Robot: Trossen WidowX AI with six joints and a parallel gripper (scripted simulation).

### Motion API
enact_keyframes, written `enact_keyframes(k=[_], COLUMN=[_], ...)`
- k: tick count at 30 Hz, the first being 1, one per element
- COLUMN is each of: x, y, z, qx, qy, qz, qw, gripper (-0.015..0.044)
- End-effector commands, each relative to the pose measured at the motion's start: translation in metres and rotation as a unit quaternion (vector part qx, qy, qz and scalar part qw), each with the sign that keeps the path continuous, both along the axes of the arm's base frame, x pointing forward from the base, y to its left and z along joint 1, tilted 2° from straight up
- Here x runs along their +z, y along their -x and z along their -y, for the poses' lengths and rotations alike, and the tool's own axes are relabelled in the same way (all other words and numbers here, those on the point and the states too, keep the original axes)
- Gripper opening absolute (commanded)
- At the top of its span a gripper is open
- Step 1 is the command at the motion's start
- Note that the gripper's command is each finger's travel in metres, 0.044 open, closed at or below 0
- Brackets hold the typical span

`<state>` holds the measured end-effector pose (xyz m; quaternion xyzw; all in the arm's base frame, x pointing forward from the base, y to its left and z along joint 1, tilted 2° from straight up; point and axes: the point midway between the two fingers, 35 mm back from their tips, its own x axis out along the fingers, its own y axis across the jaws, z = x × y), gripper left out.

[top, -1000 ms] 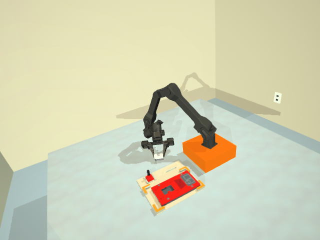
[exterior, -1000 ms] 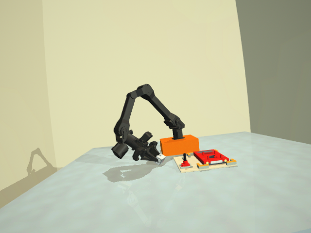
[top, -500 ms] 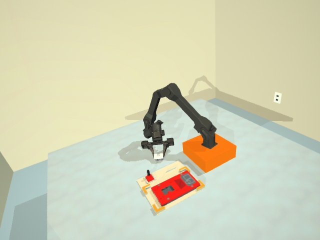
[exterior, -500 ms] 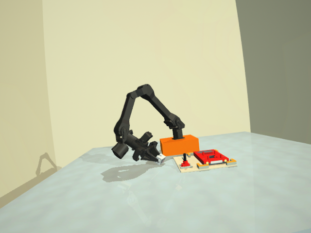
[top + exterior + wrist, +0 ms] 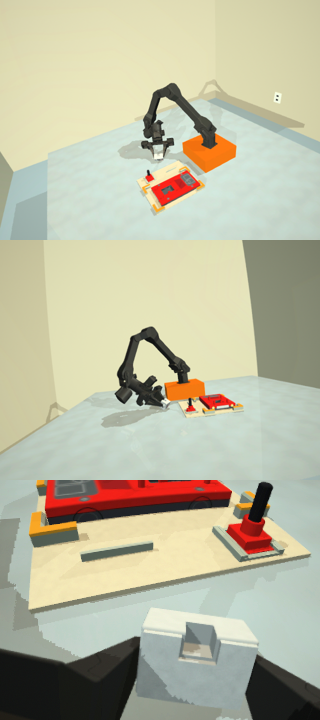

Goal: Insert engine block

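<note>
The engine block (image 5: 158,156) (image 5: 166,404) (image 5: 170,670) is a white and grey block with a square slot in its top edge, open toward the wrist camera. My gripper (image 5: 158,155) (image 5: 164,403) (image 5: 193,653) is shut on it by its two sides and slants downward, low over the table beside the board. The red car body (image 5: 160,198) (image 5: 206,400) (image 5: 150,505) lies on the board, apart from the block. Its dark opening (image 5: 165,191) shows in the top view, with a small red piece at its near edge. The wrist view cuts off the opening.
The pale board (image 5: 157,176) (image 5: 198,405) (image 5: 60,580) bears orange-topped corner brackets (image 5: 158,208) (image 5: 208,410) (image 5: 52,532) around the car. A red piece with an upright black stick (image 5: 148,172) (image 5: 190,402) (image 5: 260,502) stands at a board corner. A grey strip (image 5: 117,551) lies nearer. An orange block (image 5: 219,158) (image 5: 184,391) carries the arm.
</note>
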<state>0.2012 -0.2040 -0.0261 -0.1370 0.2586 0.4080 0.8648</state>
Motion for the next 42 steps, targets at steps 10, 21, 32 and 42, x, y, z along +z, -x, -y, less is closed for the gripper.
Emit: enact_keyframes(k=[10, 21, 32, 42], x=[-0.002, 0.000, 0.000, 0.022], y=[0.000, 0.000, 0.000, 0.013], z=[0.000, 0.000, 0.000, 0.016], qx=[0.002, 0.000, 0.000, 0.002], qy=[0.003, 0.000, 0.000, 0.003], qz=[-0.001, 0.000, 0.000, -0.002], qw=[1.000, 1.000, 1.000, 1.000], gripper=[0.0000, 0.0236, 0.0440, 0.0440])
